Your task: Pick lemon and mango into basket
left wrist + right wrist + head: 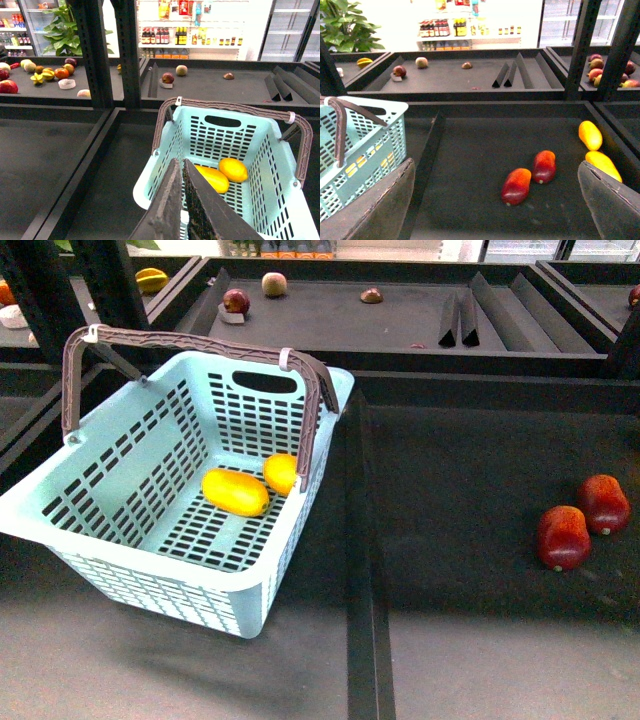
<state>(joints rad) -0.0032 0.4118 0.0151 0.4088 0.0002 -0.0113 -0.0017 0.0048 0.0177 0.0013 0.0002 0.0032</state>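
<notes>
Left gripper pressed closed, empty, on near side of basket. Right gripper spread wide, empty.

Mango inside basket, long axis near-right to far-left; lemon touching, right.

Only right wrist view: two more yellow fruits; red fruits also in overhead view.

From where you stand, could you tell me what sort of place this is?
Probably a shop's produce section: dark display trays with loose fruit, a shopping basket, and shelves of bottled goods behind.
</notes>
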